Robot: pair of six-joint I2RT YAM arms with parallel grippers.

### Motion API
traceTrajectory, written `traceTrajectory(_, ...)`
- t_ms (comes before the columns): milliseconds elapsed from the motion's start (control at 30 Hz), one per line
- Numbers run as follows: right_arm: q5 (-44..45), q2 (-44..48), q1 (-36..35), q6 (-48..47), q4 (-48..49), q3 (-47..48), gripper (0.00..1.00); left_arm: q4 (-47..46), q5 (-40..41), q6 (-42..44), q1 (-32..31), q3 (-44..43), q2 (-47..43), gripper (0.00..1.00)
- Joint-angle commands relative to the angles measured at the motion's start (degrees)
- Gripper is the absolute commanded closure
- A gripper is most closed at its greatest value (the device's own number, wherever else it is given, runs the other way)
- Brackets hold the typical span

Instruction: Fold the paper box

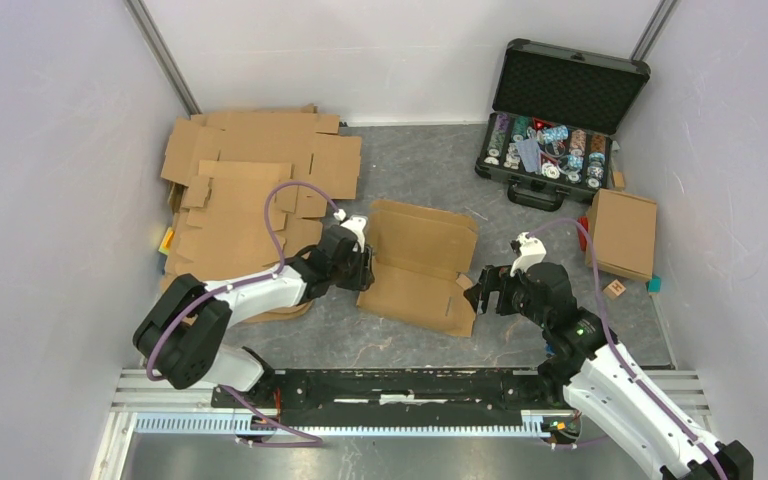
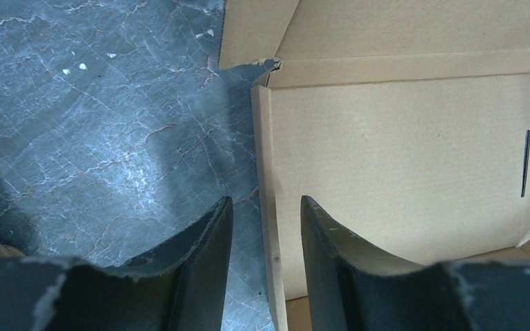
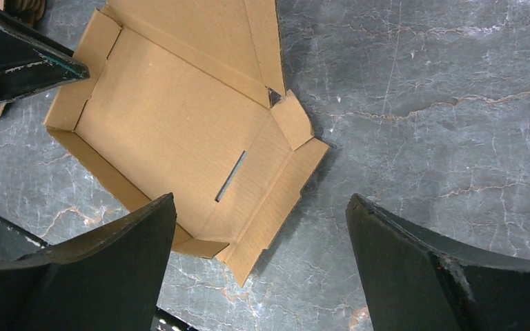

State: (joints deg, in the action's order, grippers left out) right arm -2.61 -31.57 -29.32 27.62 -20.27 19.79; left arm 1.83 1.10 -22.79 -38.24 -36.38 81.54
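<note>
The paper box (image 1: 415, 265) lies open and half-formed in the middle of the table, with its lid panel raised at the back. My left gripper (image 1: 360, 268) is at the box's left side. In the left wrist view the box (image 2: 400, 138) has its thin left wall standing between my open fingers, with a gap on each side of my left gripper (image 2: 266, 200). My right gripper (image 1: 482, 292) is wide open and empty, just off the box's right flap. In the right wrist view the box (image 3: 179, 117) lies ahead and left of my right gripper (image 3: 261, 196).
A pile of flat cardboard blanks (image 1: 250, 190) lies at the back left. An open black case of poker chips (image 1: 555, 120) stands at the back right. A folded cardboard box (image 1: 622, 232) and a small wooden block (image 1: 615, 288) are at the right wall.
</note>
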Motion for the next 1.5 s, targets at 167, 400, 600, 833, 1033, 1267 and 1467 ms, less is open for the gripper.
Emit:
traceTrajectory(167,0.06,0.81,-0.24,0.13,0.03,-0.46,0.02,3.11,6.56,2.58,-3.14,-3.55,0.1,0.58)
traceTrajectory(400,-0.45,0.35,-0.21,0.05,0.41,-0.63,0.02,5.89,13.29,3.7,-6.49,-5.32,1.03,0.6)
traceTrajectory(600,-1.71,1.11,-0.2,0.77,1.5,-0.97,0.02,6.3,13.59,3.89,-6.89,-5.96,2.64,0.66)
traceTrajectory(833,-2.0,-1.39,-0.24,0.42,2.31,0.21,0.02,6.14,15.16,2.63,-6.94,-5.83,1.69,0.93)
traceTrajectory(1033,-1.46,-4.53,-0.2,-0.11,3.85,1.47,0.02,4.01,17.08,1.84,-6.86,-3.82,-1.39,0.98)
traceTrajectory(1267,-0.88,-7.44,-0.28,-0.44,5.44,1.66,0.02,6.68,21.35,-2.9,-6.85,-5.3,-0.42,0.98)
traceTrajectory(1467,2.22,-7.59,-0.21,-0.81,6.95,2.01,0.02,5.43,20.25,-3.59,-6.35,-4.31,-0.87,0.98)
